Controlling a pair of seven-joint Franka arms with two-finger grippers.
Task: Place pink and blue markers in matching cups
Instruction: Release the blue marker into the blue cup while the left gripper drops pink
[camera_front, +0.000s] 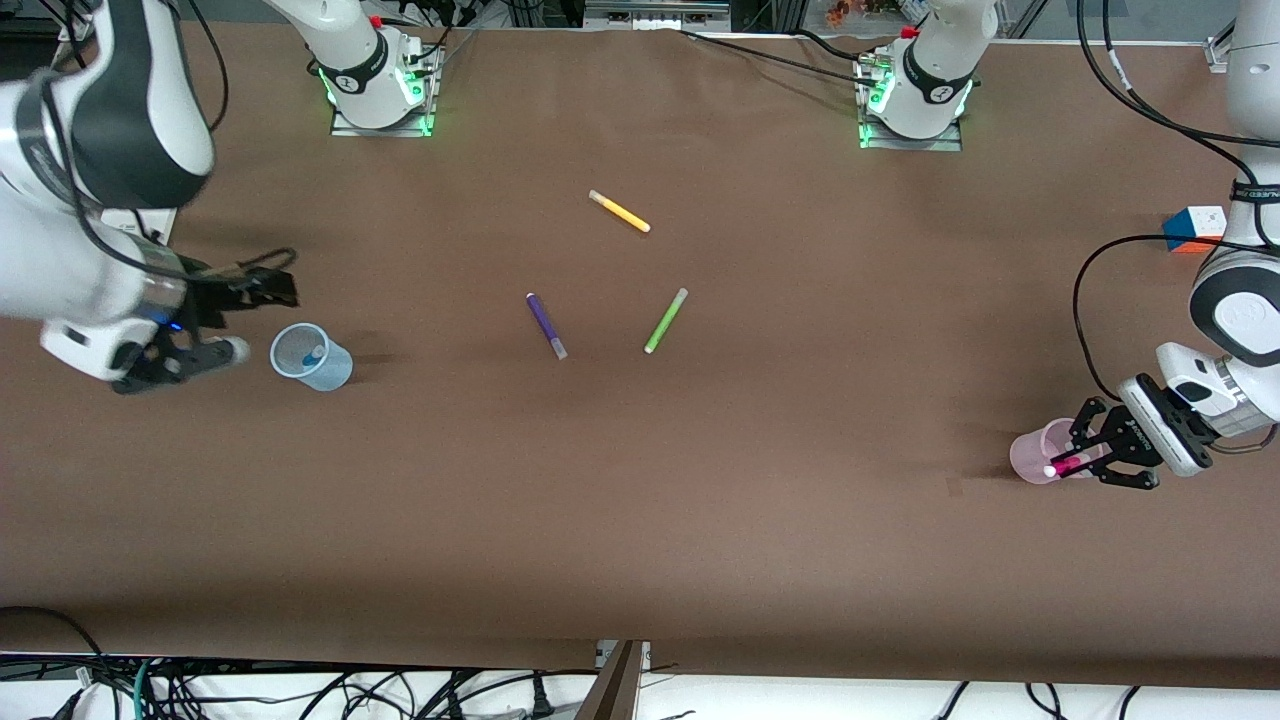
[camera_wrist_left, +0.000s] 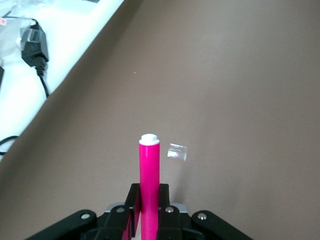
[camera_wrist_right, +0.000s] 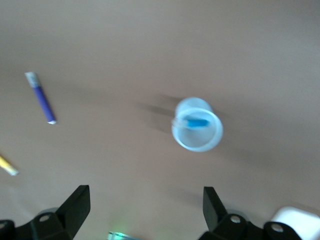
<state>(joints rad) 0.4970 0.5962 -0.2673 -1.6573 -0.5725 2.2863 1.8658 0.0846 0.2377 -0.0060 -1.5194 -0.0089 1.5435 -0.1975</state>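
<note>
The pale blue cup (camera_front: 311, 357) stands toward the right arm's end of the table with the blue marker (camera_front: 313, 352) inside it. They also show in the right wrist view, the cup (camera_wrist_right: 197, 137) and the marker (camera_wrist_right: 198, 121). My right gripper (camera_front: 250, 318) (camera_wrist_right: 145, 205) is open and empty beside that cup. My left gripper (camera_front: 1075, 462) (camera_wrist_left: 149, 192) is shut on the pink marker (camera_front: 1062, 466) (camera_wrist_left: 149, 165), held nearly level. The marker's pale end overlaps the rim of the pale pink cup (camera_front: 1035, 452). That cup is hidden in the left wrist view.
A yellow marker (camera_front: 619, 211), a dark purple marker (camera_front: 546, 325) and a lime-green marker (camera_front: 666, 320) lie mid-table. A colour cube (camera_front: 1193, 229) sits near the left arm's end. A small clear scrap (camera_wrist_left: 177, 152) lies on the table ahead of the pink marker.
</note>
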